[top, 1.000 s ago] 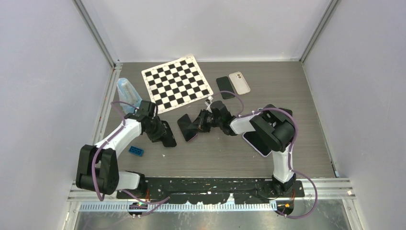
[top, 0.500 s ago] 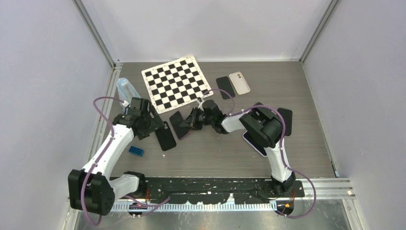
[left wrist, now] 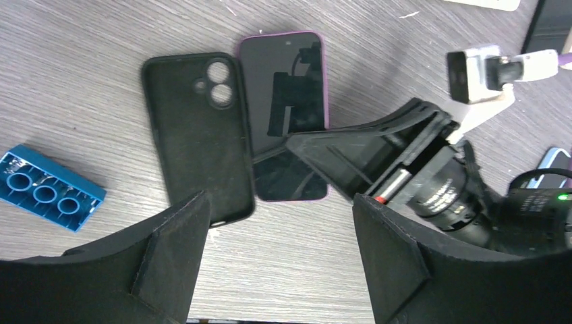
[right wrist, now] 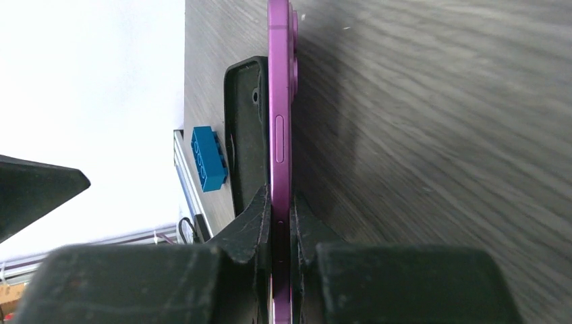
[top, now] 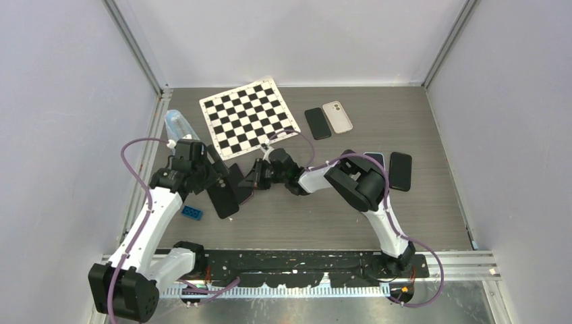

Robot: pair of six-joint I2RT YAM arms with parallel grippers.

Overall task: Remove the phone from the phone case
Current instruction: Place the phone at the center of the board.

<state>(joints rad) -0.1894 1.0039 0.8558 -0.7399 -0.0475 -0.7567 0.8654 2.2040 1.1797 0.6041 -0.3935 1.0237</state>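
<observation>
This is a robot lab, set up as a boxed-in test cell. A printed checkerboard lies flat on a grey wood-grain table. Plain pale walls close it in on the left, on the right and behind, and aluminium posts frame them. Well in front of the checkerboard, two white-and-black arms trailing purple cables are bolted to a metal rail.

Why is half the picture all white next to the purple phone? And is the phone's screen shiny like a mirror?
Right wrist view: beside the purple phone the background is overexposed, washed to plain white. Left wrist view: yes, its glossy screen mirrors a dark shape from above. Top view: light is even, shadows faint.
</observation>
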